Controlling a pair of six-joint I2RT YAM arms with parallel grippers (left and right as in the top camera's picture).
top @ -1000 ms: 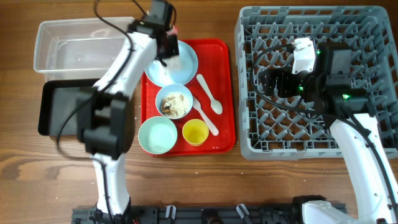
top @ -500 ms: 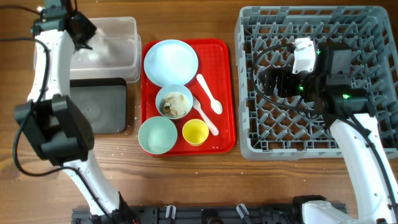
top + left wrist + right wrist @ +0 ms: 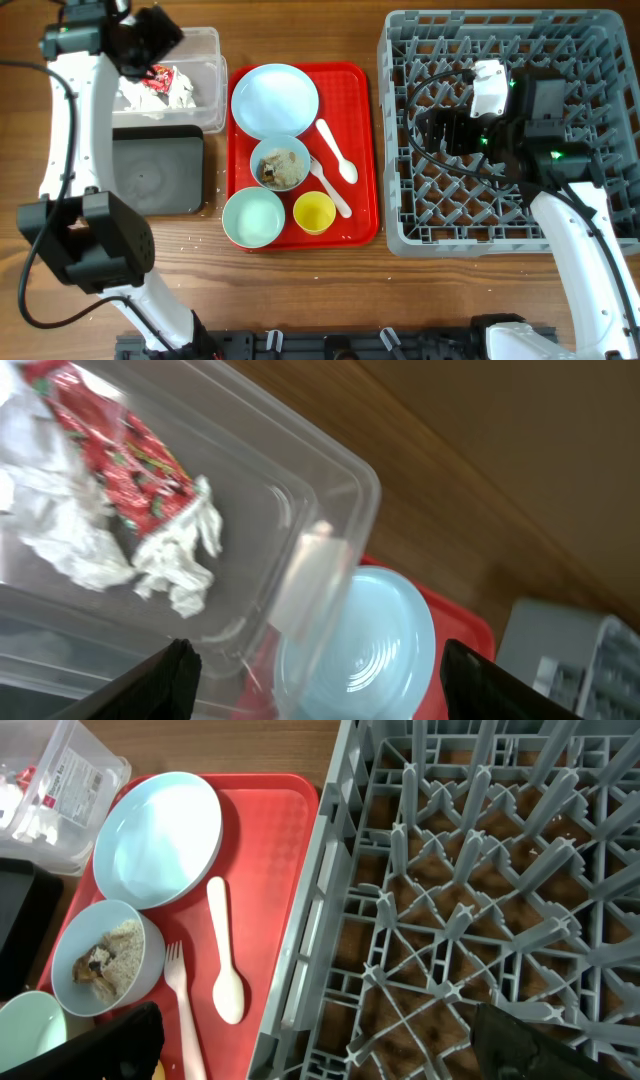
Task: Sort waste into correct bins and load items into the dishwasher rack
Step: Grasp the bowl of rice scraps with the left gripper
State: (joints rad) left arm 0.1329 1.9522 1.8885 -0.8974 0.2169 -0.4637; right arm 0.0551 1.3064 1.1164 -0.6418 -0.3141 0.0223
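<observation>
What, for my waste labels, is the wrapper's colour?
Red with white; wrapper clearest in left wrist view.

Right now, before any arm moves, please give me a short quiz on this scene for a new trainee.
1. True or false: the wrapper lies in the black tray.
2. Which holds the food scraps? A) the plate B) a bowl C) the yellow cup
3. How many bowls stand on the red tray?
Key: 1 false, it lies in the clear tub; 2 B; 3 two.
</observation>
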